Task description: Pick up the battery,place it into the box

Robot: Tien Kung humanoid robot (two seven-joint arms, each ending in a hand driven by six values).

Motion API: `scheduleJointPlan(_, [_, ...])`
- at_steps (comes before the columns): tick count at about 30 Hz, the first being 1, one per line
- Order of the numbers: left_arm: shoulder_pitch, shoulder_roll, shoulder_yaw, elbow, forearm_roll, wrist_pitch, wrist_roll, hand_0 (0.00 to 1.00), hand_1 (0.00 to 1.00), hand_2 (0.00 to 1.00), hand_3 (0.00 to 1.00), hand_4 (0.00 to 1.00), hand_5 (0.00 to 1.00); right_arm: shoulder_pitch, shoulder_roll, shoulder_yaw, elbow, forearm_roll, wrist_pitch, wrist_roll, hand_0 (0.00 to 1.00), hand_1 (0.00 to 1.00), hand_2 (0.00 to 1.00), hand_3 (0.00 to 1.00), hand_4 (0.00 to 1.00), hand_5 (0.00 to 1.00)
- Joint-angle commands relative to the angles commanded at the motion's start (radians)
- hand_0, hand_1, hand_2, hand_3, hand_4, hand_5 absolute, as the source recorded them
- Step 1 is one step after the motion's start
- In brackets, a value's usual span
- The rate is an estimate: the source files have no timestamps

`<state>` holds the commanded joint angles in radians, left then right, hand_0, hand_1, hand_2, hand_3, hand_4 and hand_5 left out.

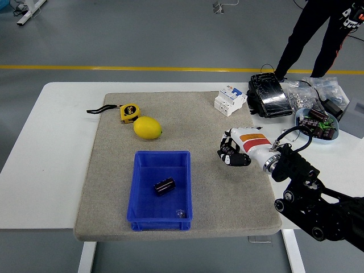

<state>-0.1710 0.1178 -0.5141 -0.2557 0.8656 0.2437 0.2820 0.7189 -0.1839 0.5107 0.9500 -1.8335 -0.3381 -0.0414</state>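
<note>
A black battery (164,186) lies on its side inside the blue box (161,153), near the box's middle. The box sits on the grey mat (193,122), toward its front. To the right of the box, my right hand (229,154) hovers low over the mat. Its black fingers are curled under the white and orange palm and nothing is in them. A clear gap separates the hand from the box. My left arm is out of view.
Behind the box lie a lemon (148,127) and a yellow tape measure (129,112). A white circuit breaker (230,100), a black pack (268,95) and a blue bowl of parts (316,124) stand at the back right. A person's legs (318,34) are beyond the table's far right.
</note>
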Motion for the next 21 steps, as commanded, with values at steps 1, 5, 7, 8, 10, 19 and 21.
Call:
scheduleJointPlan(1, [0.000,0.000,-0.001,0.000,0.003,0.000,0.001,0.563,0.585,0.629,0.586,0.637,0.606,0.004,0.002,0.000,0.021,-0.011,0.001,-0.003,0.157,0.308,0.402,0.437,0.436,0.088])
scheduleJointPlan(5, [-0.001,0.001,-0.003,0.000,0.007,0.000,0.001,0.563,0.585,0.629,0.586,0.637,0.606,0.016,0.009,-0.003,0.098,-0.040,0.004,-0.017,0.157,0.308,0.402,0.437,0.436,0.088])
scheduleJointPlan(7, [-0.002,0.002,-0.002,0.000,0.005,0.000,0.000,0.563,0.585,0.629,0.585,0.637,0.605,0.022,0.012,-0.006,0.131,-0.052,0.005,-0.023,0.162,0.308,0.402,0.438,0.438,0.092])
scheduleJointPlan(8, [-0.002,0.002,-0.001,0.000,0.004,0.000,-0.001,0.563,0.585,0.629,0.585,0.637,0.605,0.026,0.014,-0.011,0.151,-0.056,0.007,-0.027,0.162,0.308,0.402,0.438,0.438,0.092])
scheduleJointPlan(10, [-0.002,0.003,0.000,0.001,0.000,0.001,-0.003,0.563,0.585,0.629,0.585,0.637,0.605,0.033,0.017,-0.027,0.192,-0.055,0.009,-0.030,0.162,0.308,0.402,0.438,0.438,0.092])
scheduleJointPlan(19, [-0.005,0.003,0.003,0.001,-0.003,0.002,-0.004,0.562,0.573,0.625,0.585,0.637,0.605,0.052,0.044,-0.130,0.343,-0.054,0.030,-0.033,0.172,0.312,0.407,0.442,0.462,0.109])
scheduleJointPlan(21, [-0.005,0.003,0.002,0.001,-0.003,0.002,-0.003,0.562,0.573,0.625,0.585,0.637,0.605,0.053,0.053,-0.152,0.356,-0.051,0.033,-0.028,0.172,0.312,0.407,0.442,0.462,0.109])
